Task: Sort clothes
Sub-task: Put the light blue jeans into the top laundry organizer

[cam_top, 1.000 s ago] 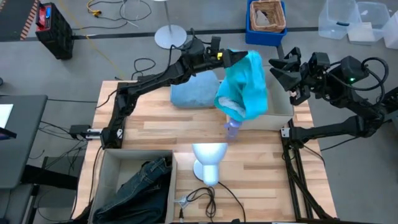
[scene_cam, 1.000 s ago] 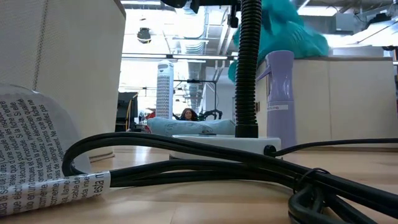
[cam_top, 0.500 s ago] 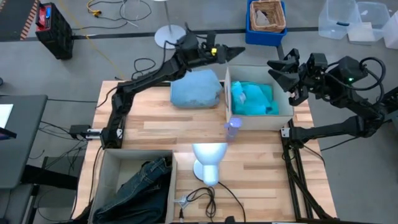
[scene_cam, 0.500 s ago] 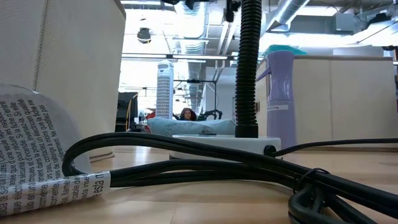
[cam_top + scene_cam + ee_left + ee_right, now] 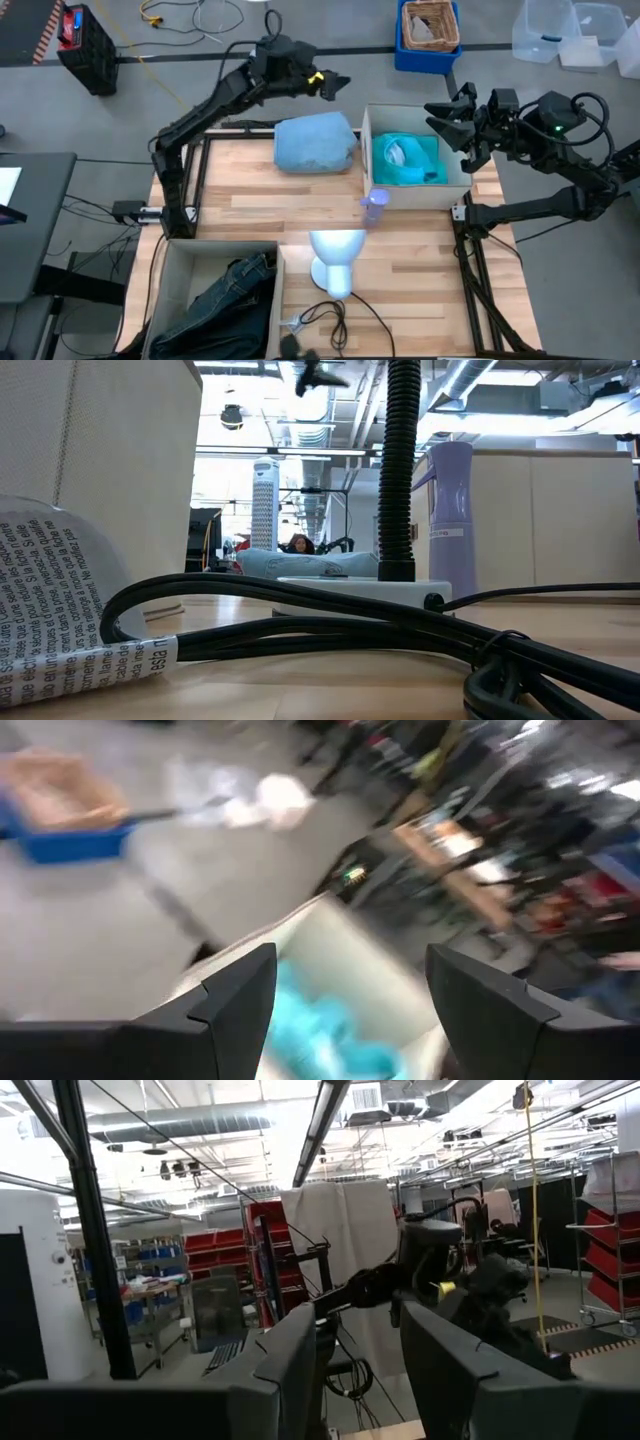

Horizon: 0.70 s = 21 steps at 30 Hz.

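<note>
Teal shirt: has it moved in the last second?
Yes. The teal shirt dropped from the left gripper into the white bin.

the left gripper [image 5: 331, 84] hangs past the table's far edge, fingers spread with nothing between them; the pale blue garment [image 5: 316, 144] lies just below it on the table [image 5: 260, 205]. to its right the teal shirt [image 5: 408, 160] lies in a box [image 5: 366, 150], below the right gripper [image 5: 441, 112]'s parted fingers. the jeans [image 5: 230, 298] lie in the near-left box [image 5: 166, 283], well apart.
</note>
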Each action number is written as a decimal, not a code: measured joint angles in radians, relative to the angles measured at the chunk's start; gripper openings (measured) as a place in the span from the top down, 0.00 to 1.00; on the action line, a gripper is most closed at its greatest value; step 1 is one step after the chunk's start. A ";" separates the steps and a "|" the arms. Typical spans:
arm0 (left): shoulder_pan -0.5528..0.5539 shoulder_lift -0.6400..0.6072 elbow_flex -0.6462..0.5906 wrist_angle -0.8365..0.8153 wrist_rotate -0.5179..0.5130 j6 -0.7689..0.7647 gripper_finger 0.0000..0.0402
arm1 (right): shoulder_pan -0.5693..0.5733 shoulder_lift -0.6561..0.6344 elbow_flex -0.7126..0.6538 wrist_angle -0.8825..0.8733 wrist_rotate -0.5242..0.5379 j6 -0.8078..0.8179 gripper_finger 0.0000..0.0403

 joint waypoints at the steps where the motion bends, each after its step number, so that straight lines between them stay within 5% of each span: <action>1: 0.008 -0.008 0.000 -0.045 -0.008 -0.001 0.37 | 0.000 0.000 0.000 0.000 0.000 0.000 0.60; 21: 0.258 -0.039 -0.046 -0.543 0.066 -0.065 0.37 | 0.000 0.000 0.000 -0.018 0.000 -0.001 0.60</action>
